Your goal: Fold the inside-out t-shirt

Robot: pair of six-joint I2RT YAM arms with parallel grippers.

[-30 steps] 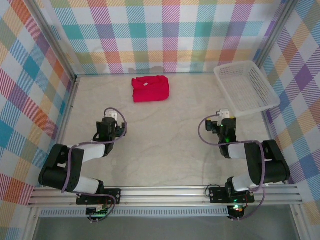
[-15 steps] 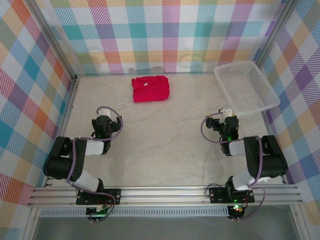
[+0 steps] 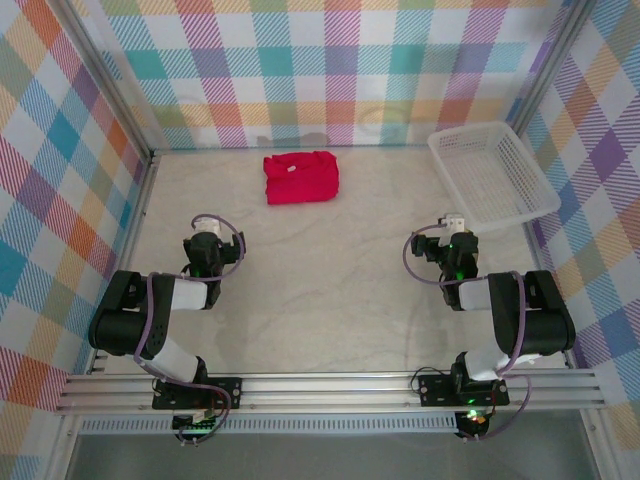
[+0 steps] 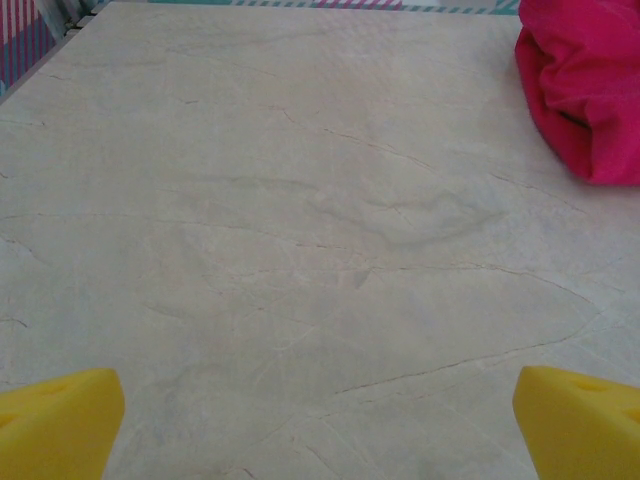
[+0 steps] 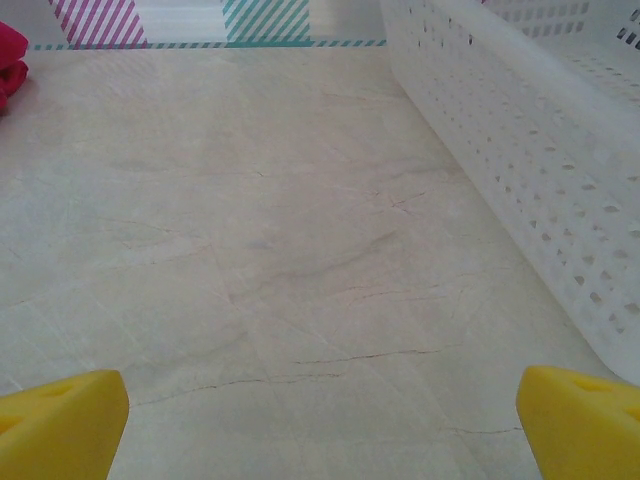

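The inside-out t-shirt (image 3: 301,178) is a crimson-red bundle folded into a compact rectangle at the back middle of the table, with a small white tag on top. Its edge shows at the upper right of the left wrist view (image 4: 585,80) and as a sliver in the right wrist view (image 5: 8,58). My left gripper (image 3: 206,240) rests low over the table's left side, well short of the shirt, open, with bare tabletop between its yellow fingertips (image 4: 55,420). My right gripper (image 3: 456,228) sits on the right side, open and empty, its fingertips (image 5: 585,420) wide apart.
A white mesh basket (image 3: 492,175) stands at the back right, its perforated wall (image 5: 520,150) close on the right of the right gripper. Checked walls enclose the table on three sides. Bare marbled tabletop (image 3: 330,270) lies between the arms.
Both arms shifted slightly early in the second; since then they are still. The shirt has not moved.
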